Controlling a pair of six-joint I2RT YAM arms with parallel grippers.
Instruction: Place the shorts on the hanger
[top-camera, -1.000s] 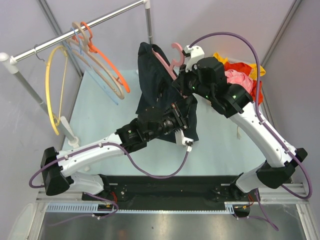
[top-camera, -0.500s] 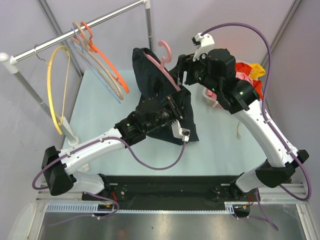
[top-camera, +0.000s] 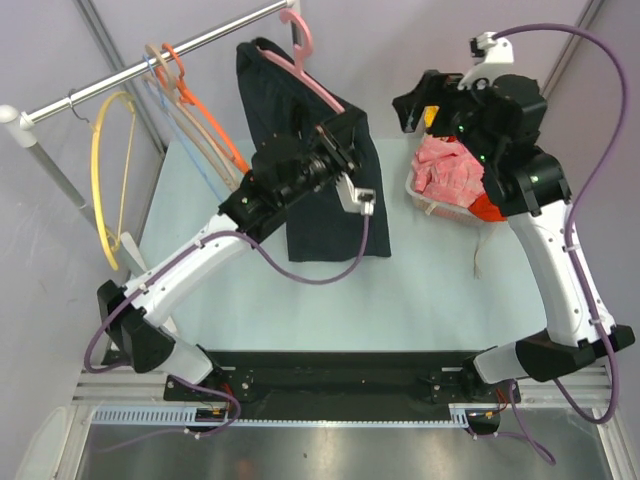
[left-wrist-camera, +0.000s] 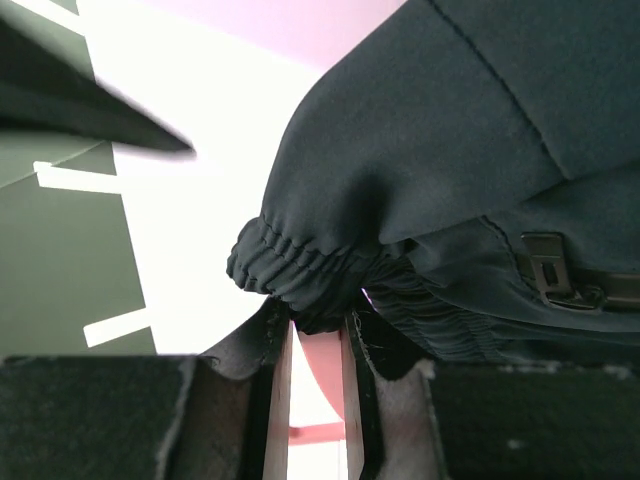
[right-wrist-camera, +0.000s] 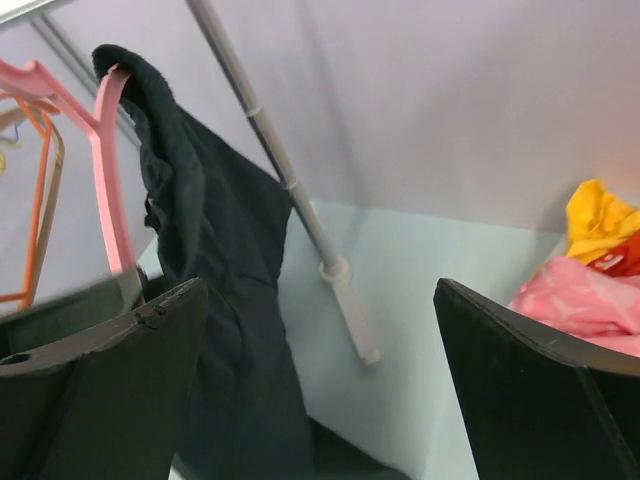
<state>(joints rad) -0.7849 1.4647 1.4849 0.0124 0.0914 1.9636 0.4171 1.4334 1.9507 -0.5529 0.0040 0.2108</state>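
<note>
My left claw (left-wrist-camera: 315, 345) clamps the hanger (right-wrist-camera: 111, 180), the shorts (top-camera: 322, 205) hanging from it near the table's (top-camera: 440, 290) far edge; my right claw (right-wrist-camera: 315, 300) gapes empty.

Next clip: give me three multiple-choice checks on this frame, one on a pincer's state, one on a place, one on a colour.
1. How is the right pincer?
A) open and empty
B) shut on fabric
C) shut on a hook

2. Where are the shorts?
A) lying flat
B) draped over the hanger
C) bundled in the right pincer

3. What colour is the hanger in the left pincer?
A) orange
B) yellow
C) pale pink

Answers: 1 A, its fingers stand wide apart with nothing between; 2 B, the dark fabric hangs down from the hanger's arm; 3 C, a pink bar sits clamped between its fingers.
</note>
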